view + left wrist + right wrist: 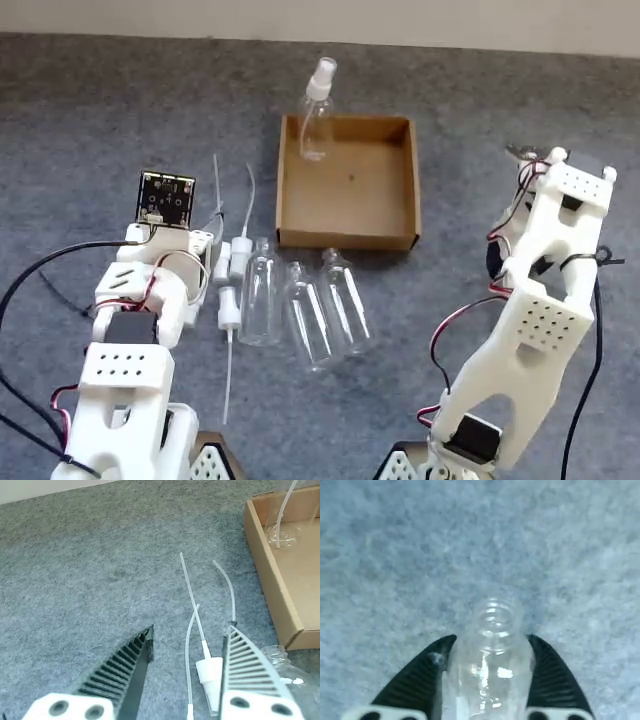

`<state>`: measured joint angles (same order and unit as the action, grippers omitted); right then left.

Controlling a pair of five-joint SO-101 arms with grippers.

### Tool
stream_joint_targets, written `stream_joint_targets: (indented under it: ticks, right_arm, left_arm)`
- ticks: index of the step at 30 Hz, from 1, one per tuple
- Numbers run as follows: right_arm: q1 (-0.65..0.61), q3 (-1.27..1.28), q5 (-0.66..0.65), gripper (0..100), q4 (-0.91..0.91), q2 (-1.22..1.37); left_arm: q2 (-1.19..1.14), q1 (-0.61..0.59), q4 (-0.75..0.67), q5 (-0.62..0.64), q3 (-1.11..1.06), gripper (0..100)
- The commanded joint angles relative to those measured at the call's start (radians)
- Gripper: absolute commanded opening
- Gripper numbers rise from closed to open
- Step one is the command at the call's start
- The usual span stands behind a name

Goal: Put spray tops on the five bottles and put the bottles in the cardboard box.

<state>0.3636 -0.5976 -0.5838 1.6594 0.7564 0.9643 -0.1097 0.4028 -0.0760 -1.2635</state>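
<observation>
Left gripper (190, 629): partly open and holding nothing, low over the counter (75, 555).
Nearest spray top (207, 672): lies on the counter between the left gripper's two fingers, close to one of them. Whether it touches that finger cannot be told. Its thin tube runs out ahead, past the fingertips.
Loose spray tops (230, 290): lie on the counter just ahead of the left gripper, between it and the three bottles. Their tubes point different ways, and two of them cross between the fingers.
Three bottles (300, 305): clear and without tops, lying side by side on the counter, necks toward the cardboard box. They are just beside the left gripper on its inner side. In the left wrist view, the neck of the nearest one shows right outside one finger.
Cardboard box (345, 238): open and shallow, ahead of the left gripper and off to its inner side, just beyond the three bottles.
Capped bottle (316, 115): stands upright in the far corner of the box on the left gripper's side, with its spray top on.
Right gripper (491, 637): closed around a clear bottle, one finger on each side of its body.
Held bottle (492, 665): has no top, and its open threaded neck sticks out beyond the fingertips, over the counter.
</observation>
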Motion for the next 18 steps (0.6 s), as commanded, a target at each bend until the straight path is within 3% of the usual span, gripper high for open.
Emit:
stream_joint_targets:
  ticks: [1, 12, 18]
  right_arm:
    - [0.018, -0.113, -0.006, 6.3, 0.033, -0.022]
    - [0.024, -0.518, 0.19, 0.4, 0.107, -0.033]
    - [-0.05, -0.435, 0.224, 0.4, 0.108, -0.209]
  left_arm:
    - [-0.002, 0.016, -0.021, 0.006, 0.004, 21]
    - [-0.002, 0.016, -0.021, 0.006, 0.004, 21]
    - [-0.005, 0.012, 0.061, 0.006, 0.059, 18]
